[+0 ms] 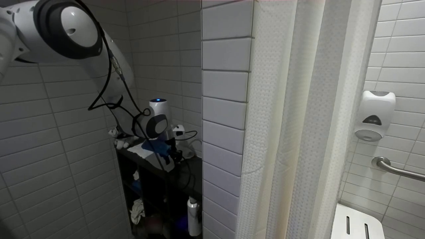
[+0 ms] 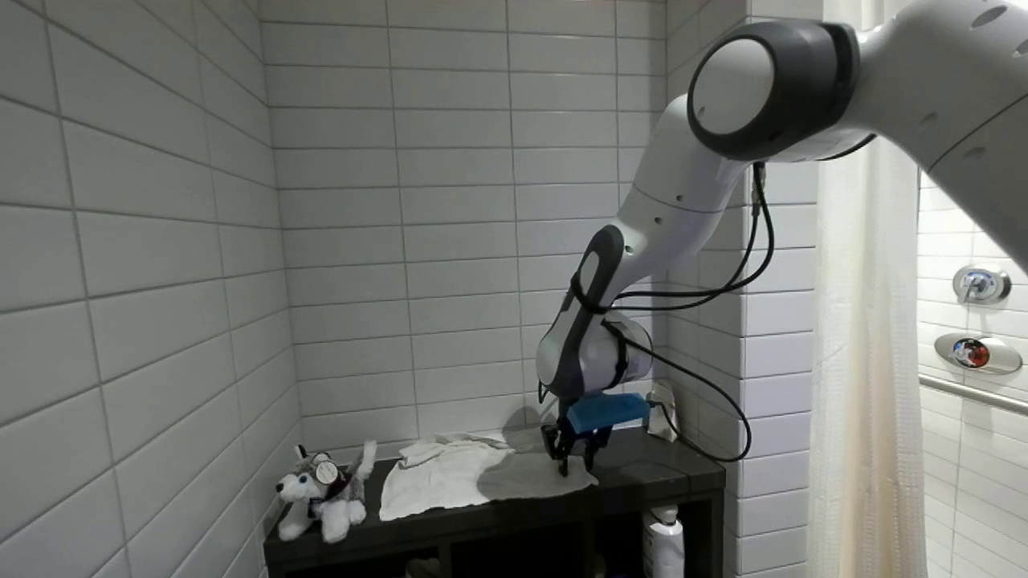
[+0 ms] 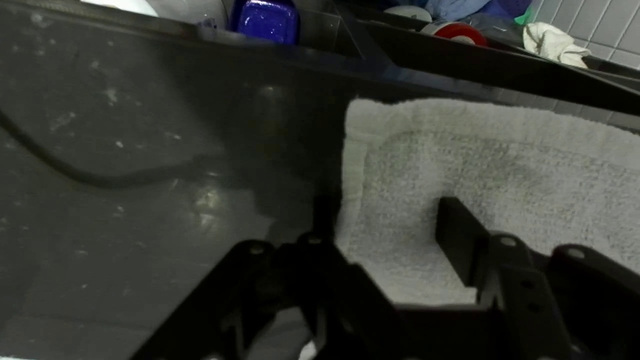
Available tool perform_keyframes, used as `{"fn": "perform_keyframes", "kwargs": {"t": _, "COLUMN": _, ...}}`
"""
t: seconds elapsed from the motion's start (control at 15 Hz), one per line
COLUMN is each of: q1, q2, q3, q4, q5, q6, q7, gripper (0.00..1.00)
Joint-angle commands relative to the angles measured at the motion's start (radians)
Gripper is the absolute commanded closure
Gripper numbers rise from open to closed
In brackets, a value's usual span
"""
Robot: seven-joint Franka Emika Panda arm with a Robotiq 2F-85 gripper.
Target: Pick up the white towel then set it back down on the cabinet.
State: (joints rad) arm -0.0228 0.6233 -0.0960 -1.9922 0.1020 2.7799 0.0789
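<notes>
straddling one edge of the rectangular white terry-cloth towel, the black two-fingered gripper stands spread, presumably so closing bunches the cloth beneath it off the dark flat-topped cabinet.

white towel, black end effector

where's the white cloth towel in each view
In an exterior view: the white cloth towel, left of centre, below mid-height.
In an exterior view: the towel, lower middle.
Wrist view: the towel, right half, running off the edge.
Shared landmark: the dark open-shelved cabinet beneath it.
</notes>
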Motion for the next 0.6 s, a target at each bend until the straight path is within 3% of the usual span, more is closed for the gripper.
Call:
{"fn": "perform_keyframes", "kwargs": {"t": 0.0, "q1": 0.006, "q2": 0.021, "q3": -0.015, "q4": 0.023, "q5": -0.030, "q6": 0.005, "q7": 0.024, "gripper": 0.77}}
{"fn": "perform_keyframes", "kwargs": {"t": 0.2, "q1": 0.007, "q2": 0.021, "q3": -0.016, "q4": 0.028, "q5": -0.030, "q6": 0.005, "q7": 0.025, "gripper": 0.99}}
{"fn": "perform_keyframes", "kwargs": {"t": 0.53, "q1": 0.014, "q2": 0.023, "q3": -0.023, "q4": 0.027, "q5": -0.036, "q6": 0.012, "q7": 0.030, "gripper": 0.98}}
